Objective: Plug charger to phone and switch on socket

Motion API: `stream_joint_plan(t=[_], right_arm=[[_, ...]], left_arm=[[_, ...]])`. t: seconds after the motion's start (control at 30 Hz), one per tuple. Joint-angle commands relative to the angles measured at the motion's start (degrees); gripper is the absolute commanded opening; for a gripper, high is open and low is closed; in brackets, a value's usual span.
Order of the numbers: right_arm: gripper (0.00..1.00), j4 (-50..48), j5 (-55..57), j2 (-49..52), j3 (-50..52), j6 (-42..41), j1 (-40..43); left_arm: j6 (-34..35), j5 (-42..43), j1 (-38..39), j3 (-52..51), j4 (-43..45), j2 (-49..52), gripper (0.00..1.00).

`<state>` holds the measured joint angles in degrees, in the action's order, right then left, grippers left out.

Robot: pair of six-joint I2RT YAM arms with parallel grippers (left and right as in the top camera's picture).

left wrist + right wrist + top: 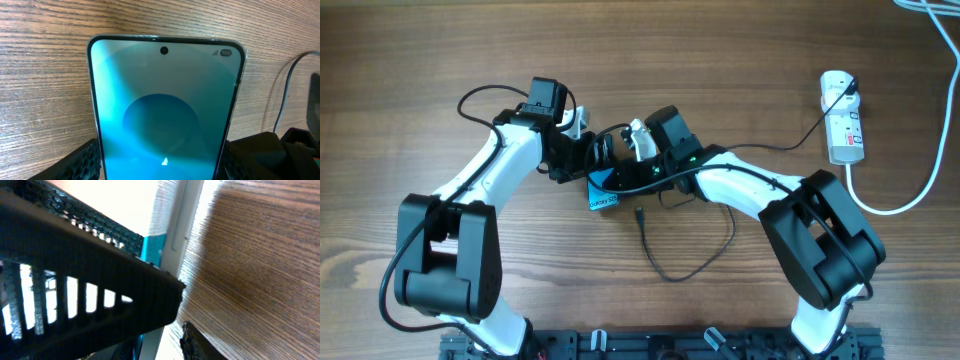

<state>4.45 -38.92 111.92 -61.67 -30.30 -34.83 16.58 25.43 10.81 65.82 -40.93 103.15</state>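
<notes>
The phone (603, 194), with a turquoise screen and white frame, is held above mid-table, partly hidden under both grippers. In the left wrist view its screen (165, 100) fills the middle of the frame. My left gripper (160, 162) is shut on the phone's two long sides and also shows from overhead (582, 162). My right gripper (622, 172) sits at the phone's other side. In the right wrist view its jaws (182, 310) straddle the phone's silver edge (175, 255) with a gap showing. The charger's black cable loops on the table, and its tip (638, 211) lies loose just right of the phone. The socket (843, 118) lies at the far right.
A thick white lead (920, 195) curves from the socket around the right side and up to the back right corner. The black cable (695, 268) loops toward the table's front and runs back to the socket. The table is brown wood.
</notes>
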Motion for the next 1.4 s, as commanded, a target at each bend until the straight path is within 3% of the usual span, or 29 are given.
stream_joint_plan(t=[0.0, 0.03, 0.07, 0.17, 0.2, 0.3, 0.5, 0.6, 0.73, 0.83, 0.97, 1.07, 1.27, 1.37], right_arm=[[0.22, -0.42, -0.15, 0.81, -0.61, -2.91, -0.2], [0.06, -0.37, -0.22, 0.81, -0.61, -2.93, -0.2], [0.04, -0.39, -1.49, 0.81, -0.61, -2.93, -0.2], [0.04, -0.92, -3.63, 0.76, -0.63, -2.86, 0.0], [0.04, -1.11, -4.11, 0.66, -0.63, -2.86, 0.33], [0.04, -4.72, -13.88, -1.07, -0.63, -2.67, 3.43], [0.04, -19.23, -40.94, -1.68, -0.63, -3.41, 8.9], [0.04, -34.62, -48.09, -1.68, -0.63, -12.35, 9.46], [0.04, -72.63, -54.01, -1.68, -0.63, -41.48, 9.79], [0.04, -97.46, -52.83, -1.68, -0.63, -63.34, 13.09], [0.04, -98.14, -52.24, -1.66, -0.63, -67.45, 18.38], [0.04, -98.62, -52.04, -1.68, -0.63, -69.11, 19.74], [0.04, -99.3, -50.53, -1.68, -0.63, -68.74, 13.81], [0.04, -99.3, -49.48, -1.66, -0.63, -68.67, 12.46]], left_arm=[[-1.2, 1.57, -0.11, -0.26, 0.11, -1.6, 0.69], [-1.2, 1.57, -0.11, -0.26, 0.11, -1.6, 0.69], [-1.2, 1.57, -0.11, -0.24, 0.09, -1.6, 0.71], [-1.2, 1.6, -0.11, -0.24, -0.02, -1.6, 0.89], [-1.18, 1.64, -0.11, -0.24, -0.13, -1.6, 0.92], [-1.2, 2.43, -1.11, -0.24, -0.85, -4.09, 0.91], [-1.18, 13.66, -6.25, -0.24, 2.45, -25.2, 0.9], [-1.18, 15.74, -6.43, -0.24, 4.09, -35.21, 0.9], [-2.64, 16.44, -6.45, -0.24, 1.62, -41.2, 0.9], [-5.75, 23.06, -6.45, -0.24, 0.33, -41.13, 0.9], [-5.92, 30.23, -6.49, -0.24, 3.41, -41.13, 0.92], [-5.9, 27.87, -6.43, -0.24, 3.48, -40.15, 0.92], [-5.92, 28.0, -6.43, -0.24, 4.83, -31.74, 0.86], [-5.9, 32.5, -6.43, -0.24, 7.58, -30.16, 0.81]])
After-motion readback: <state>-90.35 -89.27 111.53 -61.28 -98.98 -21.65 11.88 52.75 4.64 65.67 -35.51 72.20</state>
